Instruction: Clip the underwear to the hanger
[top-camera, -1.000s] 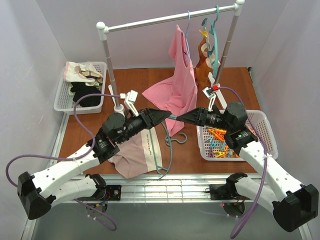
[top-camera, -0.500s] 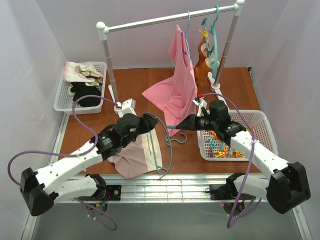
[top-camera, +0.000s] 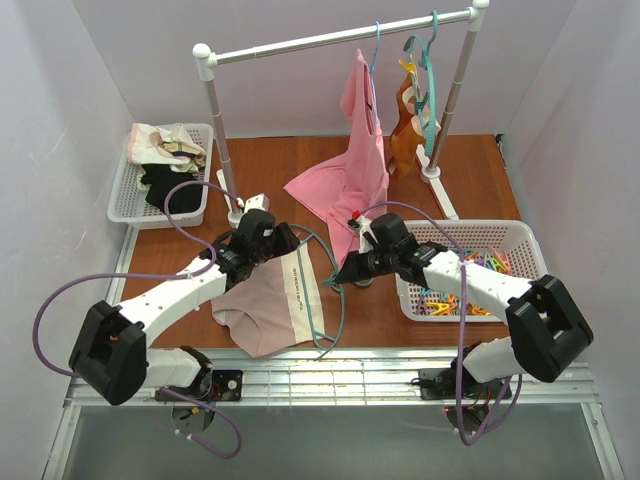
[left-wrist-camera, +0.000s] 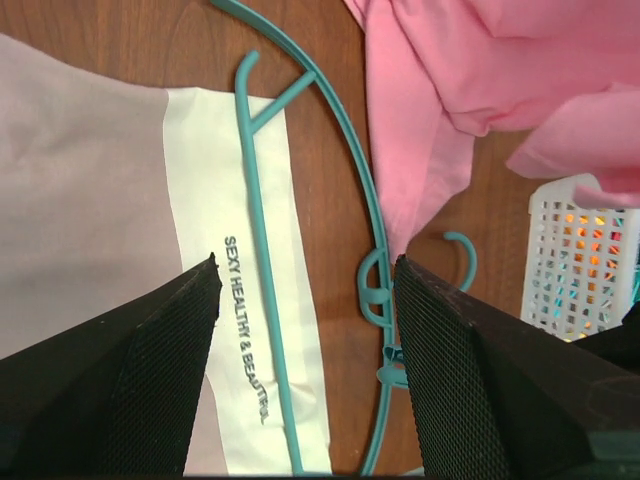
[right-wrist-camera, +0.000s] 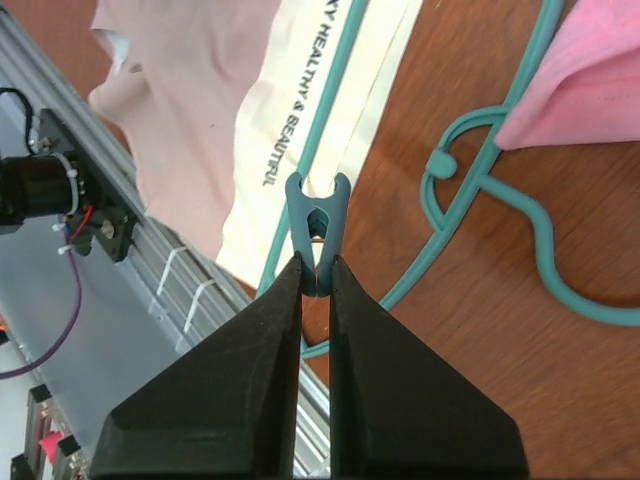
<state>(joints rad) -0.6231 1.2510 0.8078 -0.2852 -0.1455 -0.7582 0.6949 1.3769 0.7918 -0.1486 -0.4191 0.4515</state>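
**Around the work area**

I saw a pink sleeveless top (top-camera: 360, 170) and a tan-brown garment (top-camera: 405, 125) hanging from the white garment rail (top-camera: 330, 37). On the wooden table (top-camera: 260, 160), the left basket (top-camera: 122, 200) held clothes (top-camera: 170, 145); the right basket (top-camera: 530, 252) held coloured clothespins (top-camera: 440, 298).

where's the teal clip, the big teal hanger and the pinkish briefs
teal plastic clothespin (right-wrist-camera: 317, 212), right wrist view, its forked end.
large teal plastic hanger (right-wrist-camera: 443, 161), right wrist view, knob at the hook's base.
pale pink-beige fabric briefs (left-wrist-camera: 80, 200), left wrist view, pink fabric beside the cream strip.
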